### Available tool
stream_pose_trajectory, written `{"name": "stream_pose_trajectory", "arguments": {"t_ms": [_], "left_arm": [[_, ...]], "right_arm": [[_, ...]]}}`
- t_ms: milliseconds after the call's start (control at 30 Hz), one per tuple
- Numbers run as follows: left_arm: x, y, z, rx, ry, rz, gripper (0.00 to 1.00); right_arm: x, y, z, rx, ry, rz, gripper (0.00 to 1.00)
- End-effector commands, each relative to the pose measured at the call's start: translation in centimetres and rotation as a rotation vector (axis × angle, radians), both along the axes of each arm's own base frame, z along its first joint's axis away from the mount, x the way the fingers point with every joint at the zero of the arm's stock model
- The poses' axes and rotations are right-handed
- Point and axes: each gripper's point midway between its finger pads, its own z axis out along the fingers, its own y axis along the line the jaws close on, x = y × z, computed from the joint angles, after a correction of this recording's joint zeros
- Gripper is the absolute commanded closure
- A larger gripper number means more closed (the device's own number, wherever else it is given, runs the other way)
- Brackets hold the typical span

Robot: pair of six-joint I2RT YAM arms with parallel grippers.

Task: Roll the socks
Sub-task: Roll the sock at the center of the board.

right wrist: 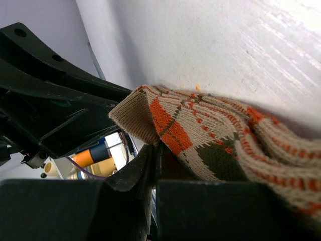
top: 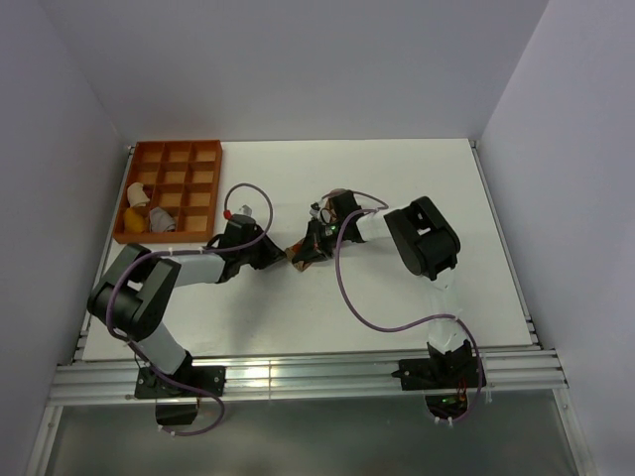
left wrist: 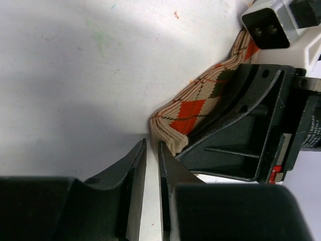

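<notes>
A: Entry, starting far left. What is in the back corner?

B: Orange tray (top: 177,145) with square compartments, at the back left of the table (top: 397,178). A few pale and yellow items (top: 147,213) sit in its near-left cells. They are too small to name.

A: Left arm?

B: Left arm (top: 189,268) reaches in towards mid-table. Left gripper (left wrist: 152,145) is low over the surface. Its fingers (left wrist: 138,165) are drawn close, with a thin slit between them. Bare table shows through the slit and there is no fabric in it.

A: Where is the sock?

B: Sock (left wrist: 193,113) is tan with red and brown argyle diamonds. It lies at mid-table between the two grippers. Its folded end sits just beside the tip of the left gripper's right-hand finger. I cannot tell whether the two touch. From there the sock runs away under the other gripper.

A: Right side?

B: Right arm (top: 422,238) bends in from the right. Right gripper (right wrist: 153,150) has its fingers pressed together, pinching a fold of the sock. The fabric tents up from the tips and drapes off to the right. From the left wrist camera, its black body covers the sock's middle.

A: Second sock?

B: I cannot pick one out.
</notes>
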Motion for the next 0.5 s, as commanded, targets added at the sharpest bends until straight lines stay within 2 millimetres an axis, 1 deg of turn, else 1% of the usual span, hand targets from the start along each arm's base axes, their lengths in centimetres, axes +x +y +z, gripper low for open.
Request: {"name": "stream_pose_trajectory", "arguments": {"t_ms": [0,133,200,467], "left_arm": [[2.42,-1.31,2.87,-0.046,-0.105,0.008,0.79],[2.75,-1.61,2.87,-0.051,-0.109,0.009,0.79],[2.76,-1.75,2.43,-0.046,-0.098,0.004,0.79],[2.3,-2.15,2.0,-0.043,-0.085,-0.006,0.79]], "right_arm": [[0.46,-0.68,-2.56,-0.073,0.01,-0.03,1.0],[0.56,-0.66,-2.51,-0.074,0.005,-0.031,1.0],[0.58,-0.68,-2.59,-0.078,0.006,-0.033,1.0],[0.51,-0.73,-2.94,-0.084,0.019,-0.038,1.0]]}}
